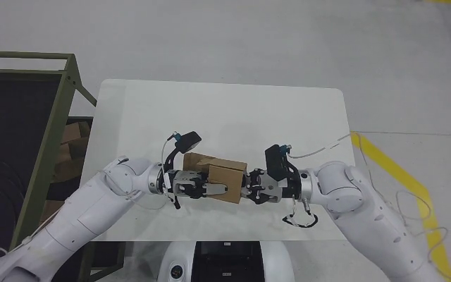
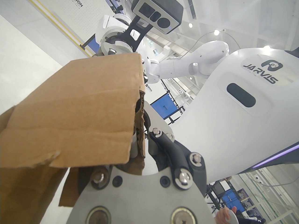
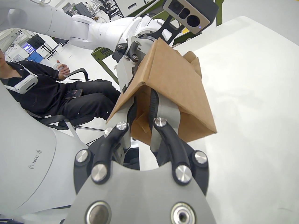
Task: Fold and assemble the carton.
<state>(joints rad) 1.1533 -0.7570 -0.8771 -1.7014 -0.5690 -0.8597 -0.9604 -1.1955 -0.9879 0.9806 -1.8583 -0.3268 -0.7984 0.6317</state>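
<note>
A brown cardboard carton point(image 1: 217, 173) hangs well above the white table point(image 1: 282, 120) near its front edge, held between my two arms. My left gripper point(image 1: 199, 185) is shut on the carton's left end; in the left wrist view a torn flap edge of the carton point(image 2: 77, 113) sits between its fingers point(image 2: 163, 141). My right gripper point(image 1: 244, 190) is partly open at the right end, with its fingers point(image 3: 161, 108) reaching into the open end and under a folded corner of the carton point(image 3: 172, 82). The carton's far flaps are partly hidden.
A green-framed cart point(image 1: 42, 141) with cardboard stock stands left of the table. A yellow floor line point(image 1: 394, 176) runs past the right side. Bare table surface stretches behind the carton.
</note>
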